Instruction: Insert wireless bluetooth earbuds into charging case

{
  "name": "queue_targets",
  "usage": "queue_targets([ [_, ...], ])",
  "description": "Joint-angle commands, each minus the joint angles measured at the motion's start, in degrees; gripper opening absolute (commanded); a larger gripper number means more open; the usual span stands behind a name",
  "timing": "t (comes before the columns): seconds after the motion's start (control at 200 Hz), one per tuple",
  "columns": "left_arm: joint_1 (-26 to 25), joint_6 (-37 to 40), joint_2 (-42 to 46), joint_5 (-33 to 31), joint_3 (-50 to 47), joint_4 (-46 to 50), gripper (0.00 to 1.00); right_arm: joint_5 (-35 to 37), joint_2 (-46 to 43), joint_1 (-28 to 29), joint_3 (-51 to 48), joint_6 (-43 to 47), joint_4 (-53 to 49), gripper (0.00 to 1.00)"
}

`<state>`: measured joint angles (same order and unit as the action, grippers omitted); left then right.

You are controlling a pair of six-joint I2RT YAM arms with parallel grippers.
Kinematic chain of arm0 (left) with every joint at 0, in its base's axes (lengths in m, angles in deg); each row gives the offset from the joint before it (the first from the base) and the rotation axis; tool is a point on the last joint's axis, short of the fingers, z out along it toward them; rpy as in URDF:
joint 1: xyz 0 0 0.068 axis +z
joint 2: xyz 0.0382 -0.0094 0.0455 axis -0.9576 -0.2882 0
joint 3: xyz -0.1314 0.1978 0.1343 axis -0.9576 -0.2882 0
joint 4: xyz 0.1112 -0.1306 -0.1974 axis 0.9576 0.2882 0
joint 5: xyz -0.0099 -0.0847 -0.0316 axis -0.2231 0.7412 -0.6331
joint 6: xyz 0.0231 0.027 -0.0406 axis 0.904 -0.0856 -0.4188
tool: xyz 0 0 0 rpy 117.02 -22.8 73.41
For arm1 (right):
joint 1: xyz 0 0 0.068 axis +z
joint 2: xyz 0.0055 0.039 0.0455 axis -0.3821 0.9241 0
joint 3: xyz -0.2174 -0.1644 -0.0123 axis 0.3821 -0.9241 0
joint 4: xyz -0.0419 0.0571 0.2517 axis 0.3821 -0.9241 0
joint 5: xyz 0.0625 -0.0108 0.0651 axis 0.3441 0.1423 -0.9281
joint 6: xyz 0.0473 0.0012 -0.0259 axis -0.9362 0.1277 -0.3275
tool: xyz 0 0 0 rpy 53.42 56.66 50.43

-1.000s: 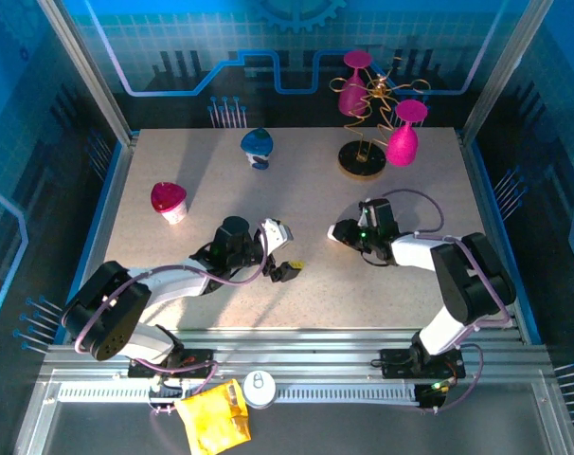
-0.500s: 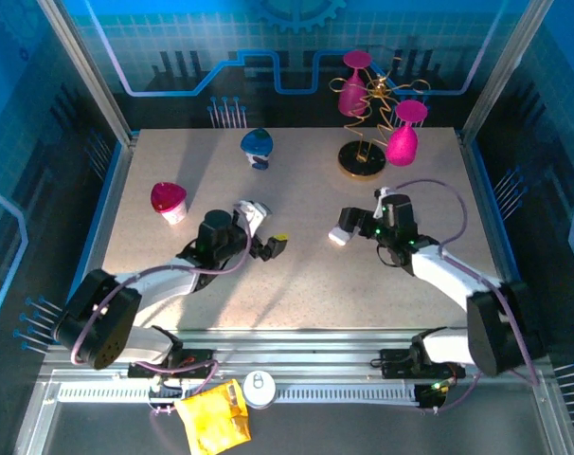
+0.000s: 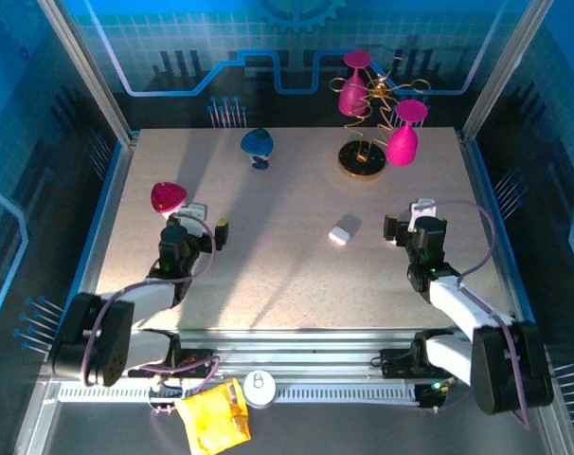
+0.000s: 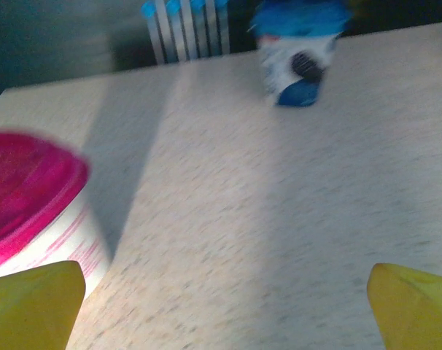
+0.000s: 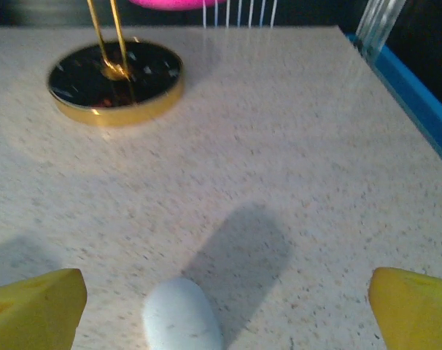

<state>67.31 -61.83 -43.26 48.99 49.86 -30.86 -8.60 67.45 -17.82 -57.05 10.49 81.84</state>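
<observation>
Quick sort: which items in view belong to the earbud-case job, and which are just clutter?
Job:
- charging case, lying free, ungripped

Clutter:
- pink-lidded cup
- blue-lidded cup
- gold stand with pink glasses
- yellow bag

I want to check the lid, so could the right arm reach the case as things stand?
Probably yes: the case lies on bare table close in front of the open right gripper, with nothing between them. The gold stand base sits well behind it.
</observation>
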Motion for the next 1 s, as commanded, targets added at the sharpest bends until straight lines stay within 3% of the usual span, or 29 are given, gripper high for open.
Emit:
queue_targets([
  [0.0,2.6,-4.5,-4.1,2.8,0.2,-10.4,0.99,-2.8,5.5,-1.4,-2.5,1.1,17.0,1.0],
  [0.065,4.4,-6.0,-7.6,4.5,3.0,-7.9,0.99,-4.5,10.3,-1.5,-3.1,1.2,23.9,1.0],
  [0.205,5.5,-6.5,-15.8,6.1,3.3,-15.8,0.99,-11.0,16.2,-1.5,-0.8,4.7,27.2,1.0],
  [0.335,5.8,-7.0,-15.0,5.6,5.5,-10.0,0.99,-13.6,24.1,-1.6,-1.3,5.5,35.3,1.0],
  [0.445,5.8,-7.8,-15.1,2.7,6.6,-8.0,0.99,-11.8,23.6,-2.0,-0.2,4.2,32.6,1.0],
  [0.996,5.5,-7.3,-15.2,3.9,7.0,-7.3,0.99,-10.2,23.4,-1.2,0.8,4.7,30.4,1.0],
])
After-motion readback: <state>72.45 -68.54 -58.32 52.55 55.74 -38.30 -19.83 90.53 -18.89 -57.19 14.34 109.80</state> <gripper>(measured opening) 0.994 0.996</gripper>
